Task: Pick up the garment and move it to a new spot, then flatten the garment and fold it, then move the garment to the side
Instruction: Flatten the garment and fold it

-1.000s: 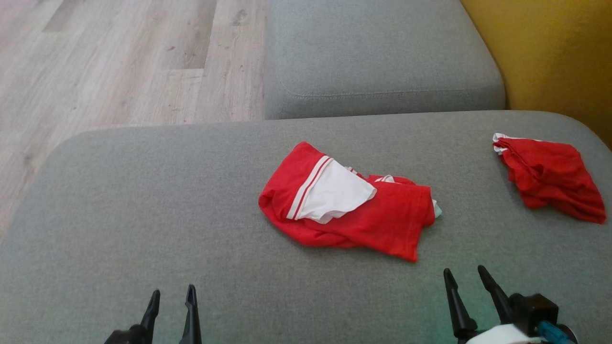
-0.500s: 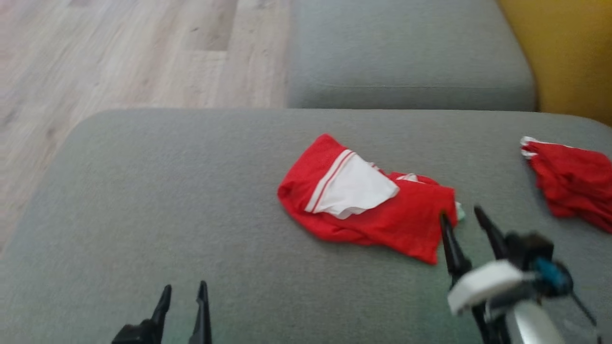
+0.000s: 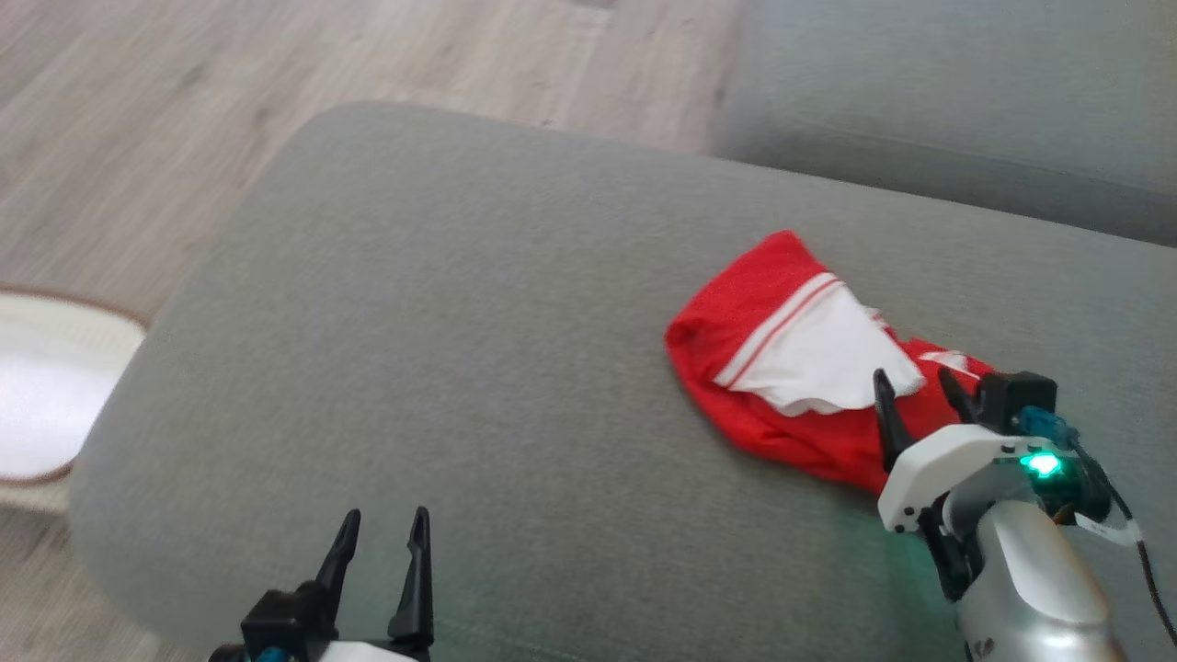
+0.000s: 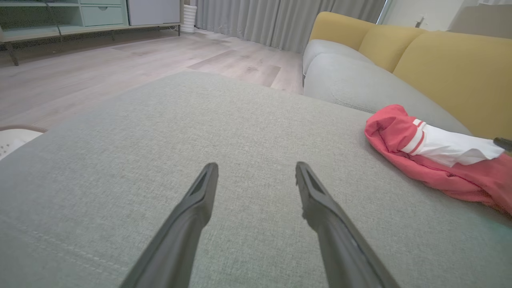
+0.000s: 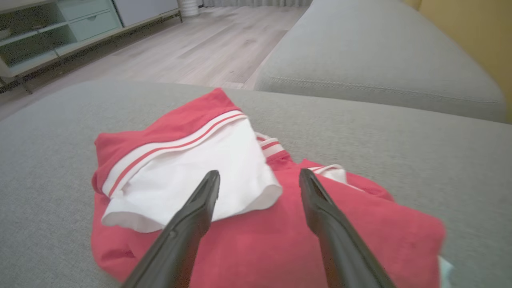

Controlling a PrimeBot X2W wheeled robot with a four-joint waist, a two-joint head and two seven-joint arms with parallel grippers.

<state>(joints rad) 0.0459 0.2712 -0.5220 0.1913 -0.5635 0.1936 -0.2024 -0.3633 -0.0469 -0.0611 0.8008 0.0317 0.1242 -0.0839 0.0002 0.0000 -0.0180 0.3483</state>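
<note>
A crumpled red garment (image 3: 777, 386) with a white sleeve and red-white striped trim lies on the grey sofa cushion (image 3: 478, 349), right of centre. My right gripper (image 3: 917, 375) is open and hovers just over the garment's near right part; its fingers frame the white sleeve and red cloth (image 5: 256, 208) without holding anything. My left gripper (image 3: 384, 522) is open at the cushion's near left, empty, far from the garment (image 4: 436, 156), which lies off to its right.
A second grey cushion (image 3: 965, 119) sits behind at the top right. Wooden floor (image 3: 276, 83) lies beyond the cushion's left edge, with a pale round basket (image 3: 46, 395) at the far left. A yellow sofa back (image 4: 452, 68) rises behind the garment.
The head camera has swung left, shifting the whole scene right; the second red garment is out of frame. My right arm has advanced over the near edge of the garment. The left gripper has shifted slightly sideways.
</note>
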